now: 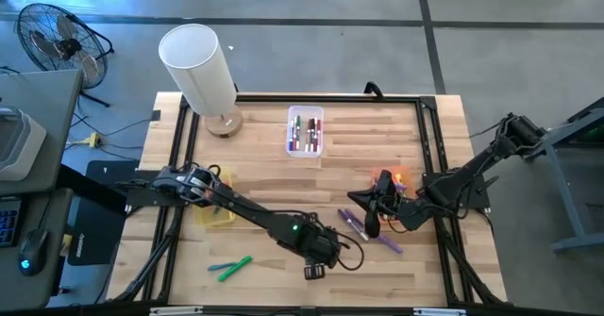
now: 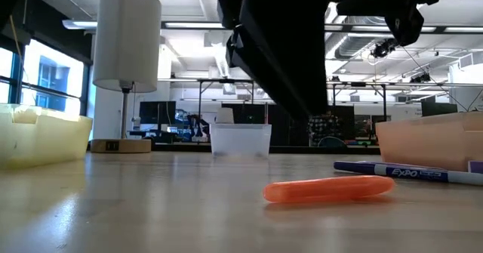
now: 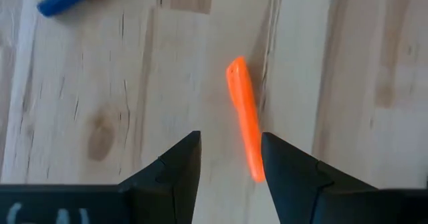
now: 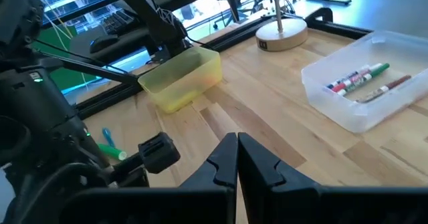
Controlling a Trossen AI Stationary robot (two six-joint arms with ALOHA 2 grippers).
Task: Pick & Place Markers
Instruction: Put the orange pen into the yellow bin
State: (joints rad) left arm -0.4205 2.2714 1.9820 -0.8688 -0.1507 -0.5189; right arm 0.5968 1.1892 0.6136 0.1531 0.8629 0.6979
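An orange marker point(image 3: 244, 114) lies flat on the wood; the low view shows the orange marker point(image 2: 328, 190) resting along its whole length. My left gripper point(image 3: 231, 140) hangs open over its near end, one finger on each side, and sits near the table's front middle point(image 1: 314, 269). My right gripper point(image 4: 237, 147) is shut on nothing and hovers beside the orange bin point(image 1: 392, 179). Purple markers point(image 1: 354, 224) lie below it. A green marker point(image 1: 234, 269) and a blue one point(image 1: 220, 264) lie left of the left gripper. More markers fill the clear bin point(image 1: 305, 130).
A yellow bin point(image 1: 215, 210) sits under the left arm's forearm. A white-shaded lamp point(image 1: 200, 71) stands at the far left corner. A black frame rail point(image 1: 429, 146) runs around the table. An EXPO marker point(image 2: 407, 174) lies near the orange bin point(image 2: 430, 140).
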